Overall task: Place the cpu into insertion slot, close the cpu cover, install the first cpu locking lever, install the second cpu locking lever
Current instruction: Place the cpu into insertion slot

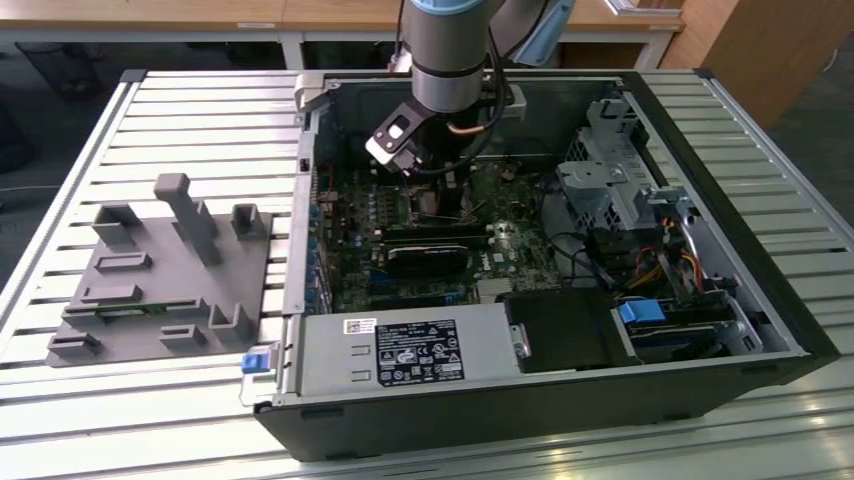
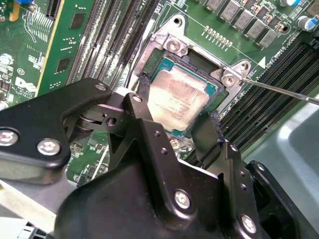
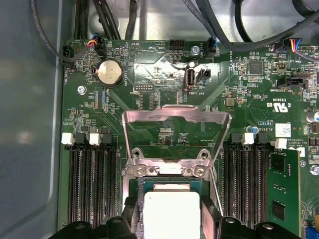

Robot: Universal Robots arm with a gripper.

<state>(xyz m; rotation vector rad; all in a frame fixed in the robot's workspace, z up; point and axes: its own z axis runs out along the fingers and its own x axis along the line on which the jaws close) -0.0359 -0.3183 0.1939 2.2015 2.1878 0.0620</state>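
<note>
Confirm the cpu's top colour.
Silvery-tan metal on the cpu, best seen in the second wrist view.

Brushed silvery-tan metal caps the cpu [image 2: 179, 102]; the cpu cover [image 3: 177, 115] is bare shiny metal above a glossy green circuit board [image 3: 149, 69], on a ribbed pale-metal bench [image 1: 187, 110].

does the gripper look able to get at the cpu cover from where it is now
Probably yes: the cpu cover is swung open just beyond the cpu, with nothing lying over its frame, and the gripper is down right at the cpu, close beside it.
</note>
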